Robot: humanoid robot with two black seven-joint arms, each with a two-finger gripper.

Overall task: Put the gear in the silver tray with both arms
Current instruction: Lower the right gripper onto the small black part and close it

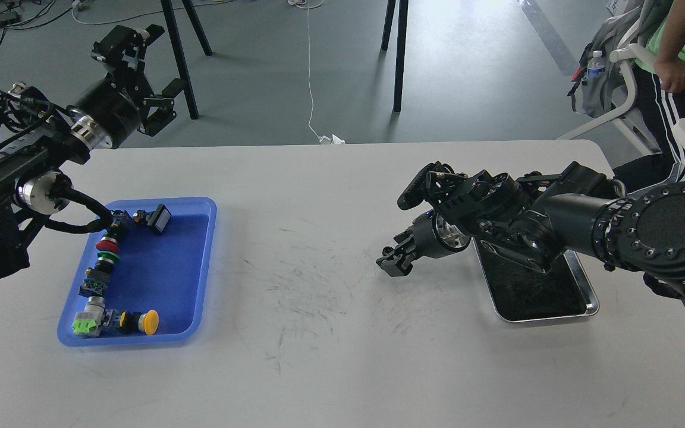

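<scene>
Left arm reaches up, its tool [151, 71] raised high with fingers spread wide. Right arm stretches in low, wrist bent, its tool [394, 260] dipping down, fingers too dark to separate.

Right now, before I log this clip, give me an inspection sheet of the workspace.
Surface: white table, scuffed mid-area.
Job's things: silver tray at right, floor looks empty where visible; blue tray at left holds push-button parts.
Clutter: nothing seen.
Grippers: left gripper raised beyond the table's far left edge, fingers apart, empty; right gripper low beside the silver tray, state unclear.
Cables: white cord on floor.
Surroundings: person, chair, stand legs.
</scene>
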